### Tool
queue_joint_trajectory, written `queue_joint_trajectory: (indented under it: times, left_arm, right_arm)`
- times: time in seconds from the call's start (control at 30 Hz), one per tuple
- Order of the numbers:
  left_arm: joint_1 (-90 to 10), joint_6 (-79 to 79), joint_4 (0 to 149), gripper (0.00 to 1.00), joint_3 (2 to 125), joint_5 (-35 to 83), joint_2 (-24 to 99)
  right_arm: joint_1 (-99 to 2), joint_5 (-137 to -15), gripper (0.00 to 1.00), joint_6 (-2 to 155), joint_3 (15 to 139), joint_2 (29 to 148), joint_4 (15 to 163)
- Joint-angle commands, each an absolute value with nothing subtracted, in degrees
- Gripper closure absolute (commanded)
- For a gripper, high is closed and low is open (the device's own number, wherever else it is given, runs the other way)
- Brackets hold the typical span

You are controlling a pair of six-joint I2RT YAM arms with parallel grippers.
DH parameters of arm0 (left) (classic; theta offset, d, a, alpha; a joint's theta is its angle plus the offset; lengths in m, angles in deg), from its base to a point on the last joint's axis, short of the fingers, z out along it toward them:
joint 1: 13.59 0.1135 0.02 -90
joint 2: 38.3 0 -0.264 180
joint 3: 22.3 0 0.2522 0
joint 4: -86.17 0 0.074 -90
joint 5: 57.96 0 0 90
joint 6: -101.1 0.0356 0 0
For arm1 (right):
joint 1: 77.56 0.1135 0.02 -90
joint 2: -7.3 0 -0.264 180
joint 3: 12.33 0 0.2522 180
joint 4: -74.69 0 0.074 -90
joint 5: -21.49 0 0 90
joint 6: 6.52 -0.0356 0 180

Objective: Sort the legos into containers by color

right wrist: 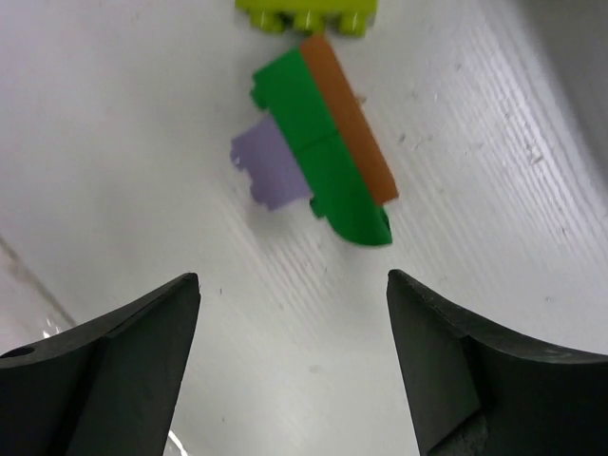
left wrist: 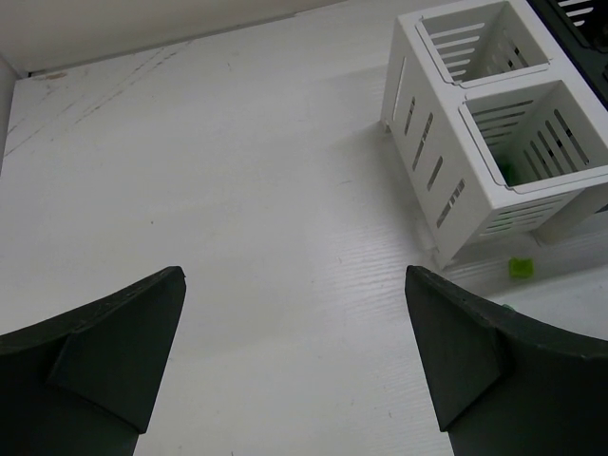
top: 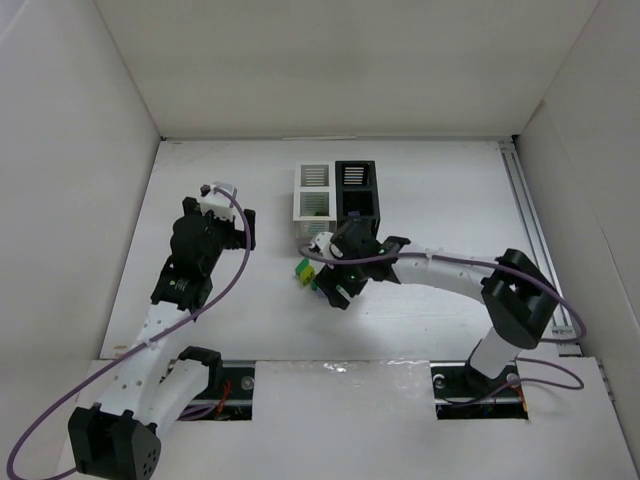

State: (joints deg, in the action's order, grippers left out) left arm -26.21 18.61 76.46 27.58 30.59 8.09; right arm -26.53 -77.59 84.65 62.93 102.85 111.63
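Note:
A small clump of legos [top: 303, 270] lies on the table just in front of the containers [top: 338, 192], a block of two white bins on the left and two black on the right. Up close the clump shows a green brick [right wrist: 323, 161], an orange one [right wrist: 351, 123] along its side, a pale purple one [right wrist: 271, 171] and a lime one [right wrist: 304, 14] at the top edge. My right gripper [right wrist: 293, 294] hovers open just short of them, nothing between its fingers. My left gripper [left wrist: 293, 275] is open over bare table, left of the white bins [left wrist: 484, 123]. Something green [left wrist: 513, 171] shows inside the near white bin.
A single lime brick [left wrist: 520, 268] sits on the table by the near white bin's corner. White walls enclose the table on the left, back and right. A metal rail [top: 530, 220] runs along the right side.

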Motion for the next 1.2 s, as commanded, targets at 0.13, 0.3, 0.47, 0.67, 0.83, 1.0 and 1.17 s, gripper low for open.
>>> queue_joint_trajectory:
  times: [0.13, 0.3, 0.47, 0.67, 0.83, 1.0, 1.17]
  left_arm:
    - [-25.89, 19.45, 79.35, 0.00, 27.32, 29.23, 7.76]
    - [-25.89, 19.45, 79.96, 0.00, 27.32, 29.23, 7.76]
    - [-25.89, 19.98, 79.96, 0.00, 26.09, 29.23, 7.76]
    - [-25.89, 21.03, 79.88, 0.00, 25.56, 29.23, 5.91]
    - [-25.37, 22.17, 79.88, 0.00, 25.04, 29.75, 5.38]
    - [-24.84, 22.18, 79.88, 0.00, 25.03, 29.75, 4.33]
    - [-24.84, 22.18, 79.88, 0.00, 25.03, 29.75, 4.33]
  right_arm:
    - [-29.39, -78.45, 0.15, 99.01, 58.40, 91.77, 112.81]
    - [-31.41, -81.16, 0.07, 102.98, 59.87, 95.62, 110.86]
    - [-33.60, -89.14, 0.01, 111.93, 66.81, 102.03, 113.85]
    - [-34.31, -92.32, 0.01, 121.78, 70.51, 106.00, 115.60]
    - [-34.31, -94.61, 0.01, 127.33, 74.11, 108.73, 120.88]
    - [-32.39, -94.09, 0.01, 129.09, 75.26, 111.53, 124.30]
    - [-31.76, -93.56, 0.04, 129.62, 76.32, 113.03, 124.93]
